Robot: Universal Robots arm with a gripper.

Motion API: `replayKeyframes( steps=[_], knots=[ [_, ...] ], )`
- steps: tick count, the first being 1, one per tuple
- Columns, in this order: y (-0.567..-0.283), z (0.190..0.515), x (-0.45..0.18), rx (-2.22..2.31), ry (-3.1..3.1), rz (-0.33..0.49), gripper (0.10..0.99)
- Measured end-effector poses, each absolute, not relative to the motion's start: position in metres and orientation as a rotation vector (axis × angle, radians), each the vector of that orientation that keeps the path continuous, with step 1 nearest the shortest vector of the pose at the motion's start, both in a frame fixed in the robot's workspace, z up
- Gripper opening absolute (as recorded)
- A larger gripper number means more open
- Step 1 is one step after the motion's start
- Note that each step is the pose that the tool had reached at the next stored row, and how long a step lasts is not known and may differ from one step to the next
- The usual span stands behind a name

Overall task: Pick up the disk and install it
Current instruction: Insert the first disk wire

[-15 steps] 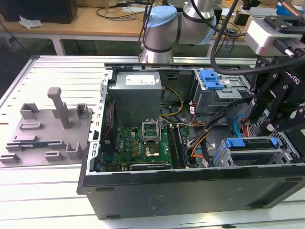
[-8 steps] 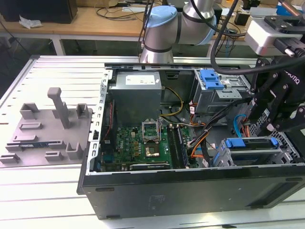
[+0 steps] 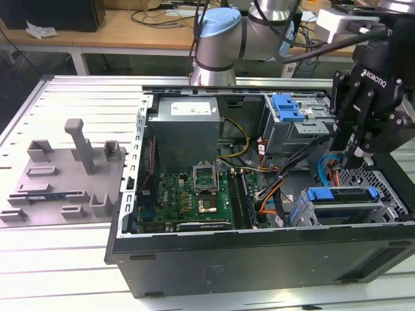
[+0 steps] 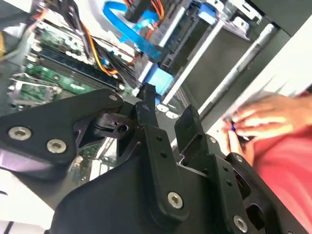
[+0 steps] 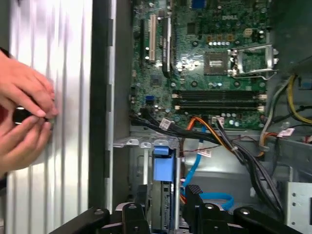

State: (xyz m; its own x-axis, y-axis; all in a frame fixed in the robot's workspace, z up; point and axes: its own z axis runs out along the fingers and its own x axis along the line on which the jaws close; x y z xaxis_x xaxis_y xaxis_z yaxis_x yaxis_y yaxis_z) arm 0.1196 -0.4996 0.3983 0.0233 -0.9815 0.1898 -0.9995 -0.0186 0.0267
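Disk (image 3: 342,196) stands on edge in the drive cage (image 3: 391,202) at the open case's (image 3: 259,262) near corner, on the exterior view's right. Its bright blue bracket frames a dark body, and a blue tab faces upward in the first wrist view (image 5: 163,168). The tool (image 3: 360,154) hangs just above it, fingers (image 5: 194,195) parted a moderate way and gripping nothing. Through that gap the disk shows directly below, apart from both fingers. Orange and blue cables run just beside the cage. Beyond the case wall, a person's hands (image 5: 24,117) pinch a small dark object over the ribbed table (image 3: 65,275).
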Motion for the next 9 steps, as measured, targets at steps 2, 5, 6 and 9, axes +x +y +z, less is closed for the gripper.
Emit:
replayKeyframes(
  steps=[2, 5, 6, 9],
  knots=[
    [-0.4898, 0.3981, 0.1197, 2.112, -2.07, 0.213, 0.439],
    [-0.4891, 0.3974, 0.1198, 2.091, -2.096, 0.219, 0.439],
    [-0.489, 0.3972, 0.1197, 2.08, -2.108, 0.22, 0.439],
    [-0.489, 0.3963, 0.1197, 2.039, -2.146, 0.217, 0.439]
  ],
)
